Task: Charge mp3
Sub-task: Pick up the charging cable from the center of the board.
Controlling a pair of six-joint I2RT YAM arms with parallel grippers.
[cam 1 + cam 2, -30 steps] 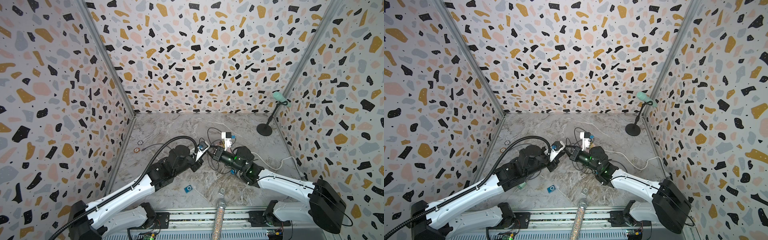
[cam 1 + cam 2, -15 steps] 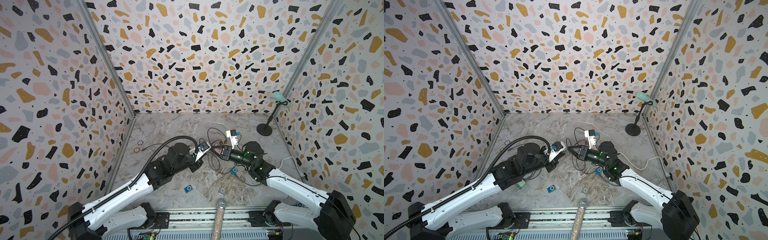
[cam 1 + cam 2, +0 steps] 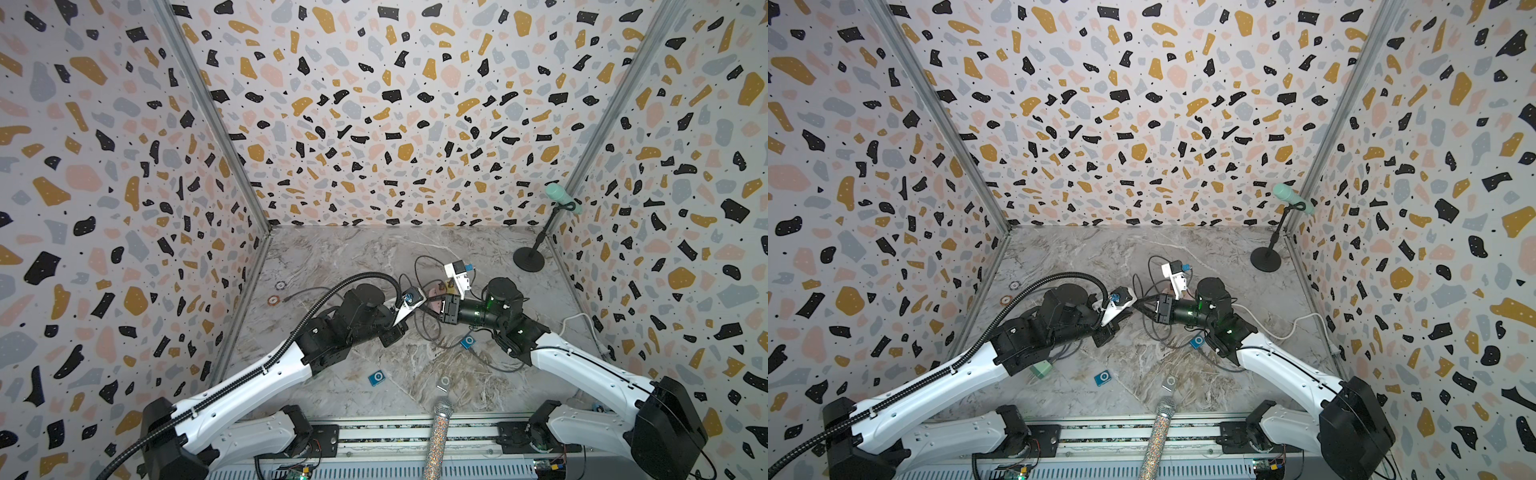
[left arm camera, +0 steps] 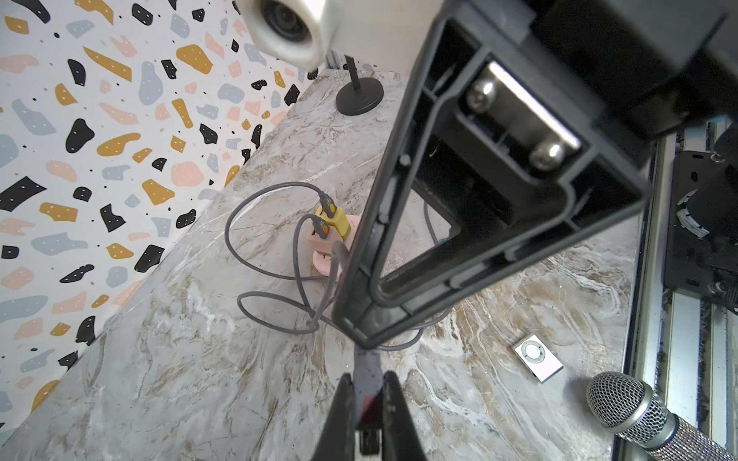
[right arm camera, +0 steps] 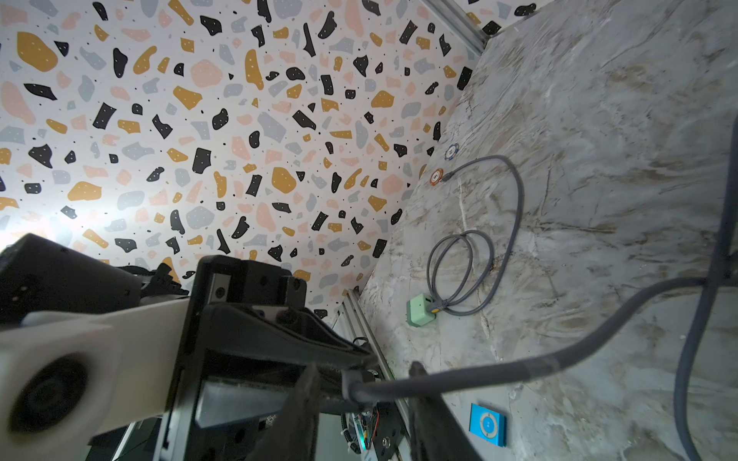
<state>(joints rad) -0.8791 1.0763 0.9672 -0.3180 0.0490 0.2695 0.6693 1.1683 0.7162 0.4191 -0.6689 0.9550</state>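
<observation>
Two blue mp3 players (image 3: 377, 378) (image 3: 468, 341) and a silver one (image 3: 444, 383) lie flat on the marble floor in both top views. None is held. My left gripper (image 4: 367, 377) is shut on the plug end of a grey cable (image 4: 366, 365), lifted above the floor mid-table. My right gripper (image 5: 363, 371) faces it tip to tip. Its fingers (image 5: 307, 383) stand apart around that same cable (image 5: 479, 377) without pinching it. In a top view the two grippers meet at the left gripper (image 3: 422, 308) and right gripper (image 3: 438, 308).
Pink and yellow chargers (image 4: 331, 233) with plugged cables sit behind the grippers. A green charger (image 5: 419, 309) with a coiled cable lies left. A white adapter (image 3: 457, 272), a microphone stand (image 3: 528, 259), a glitter microphone (image 3: 438, 440) and two poker chips (image 3: 273, 300) are around.
My right gripper opened off the cable and drew back to the right. The left gripper stayed shut on the plug end and barely moved.
</observation>
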